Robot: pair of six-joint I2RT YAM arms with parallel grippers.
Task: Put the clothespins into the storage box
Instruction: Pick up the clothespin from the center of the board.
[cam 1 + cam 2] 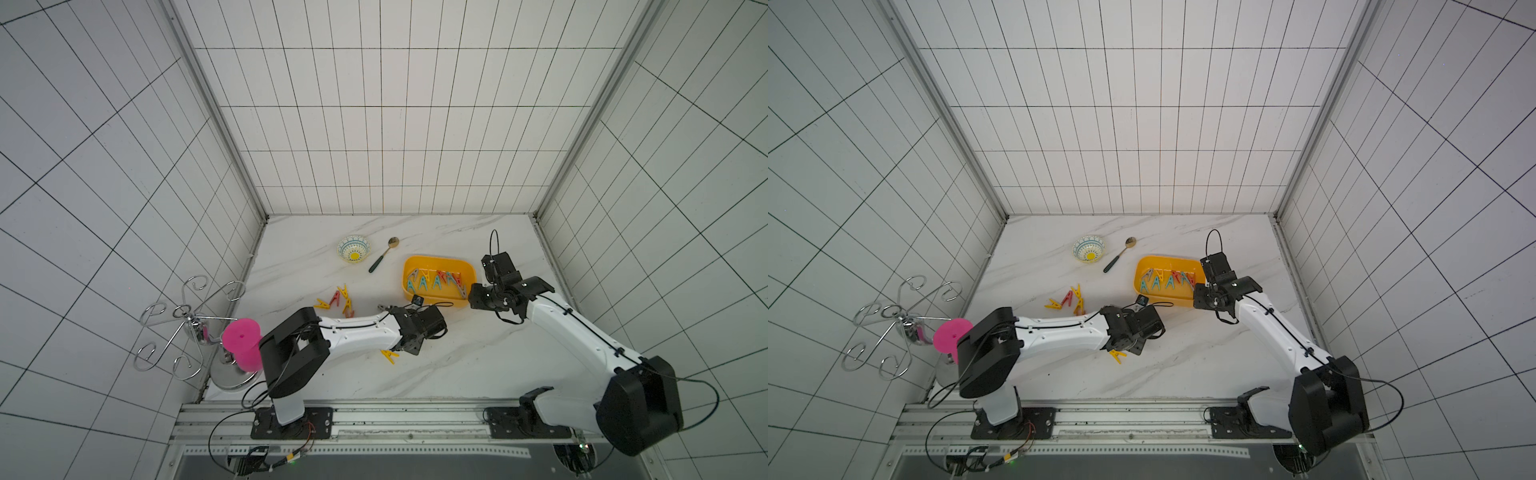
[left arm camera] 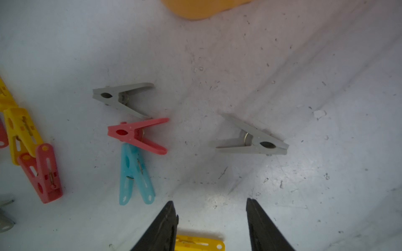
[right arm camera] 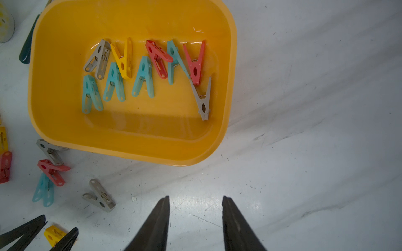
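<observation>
Storage box: the shallow yellow plastic tub (image 3: pixel 130 152) sits on the white marbled table (image 1: pixel 457 365), right of centre in both top views. Nine clothespins lie flat inside it, none on the rim.
Clothespins left out: a grey peg (image 2: pixel 121 97), a red peg (image 2: pixel 137 134) and a teal peg (image 2: pixel 133 176) touch in a chain near the tub's corner. A lone grey peg (image 2: pixel 252 139) lies apart from them, a yellow-and-red heap (image 1: pixel 345 295) sits further left, and one yellow peg (image 2: pixel 199 243) lies flat beneath the left hand.
Left hand (image 2: pixel 210 203): fingers spread, gripping nothing, low over the table above that yellow peg.
Right hand (image 3: pixel 195 198): fingers apart and empty, over bare table just beside the tub's near wall.
Risk, chained pegs: lifting any one of the three would likely drag or flick its neighbour, since they overlap.
Risk, flat pegs: a slim plastic peg lying flat may skid or spring aside if the fingers close off-centre.
Risk, tub: it looks light, so a wrist or finger brushing its wall could shove it.
Risk, arms: both hands work the same near side of the tub, so crossing paths could make them knock together.
Edges: the chain's grey peg lies closest to the tub wall, leaving scant finger room on that side.
Open room: the near half of the table between the arms is bare. The patterned bowl (image 1: pixel 353 249) and green-handled spoon (image 1: pixel 382 253) stand well behind the pegs.
</observation>
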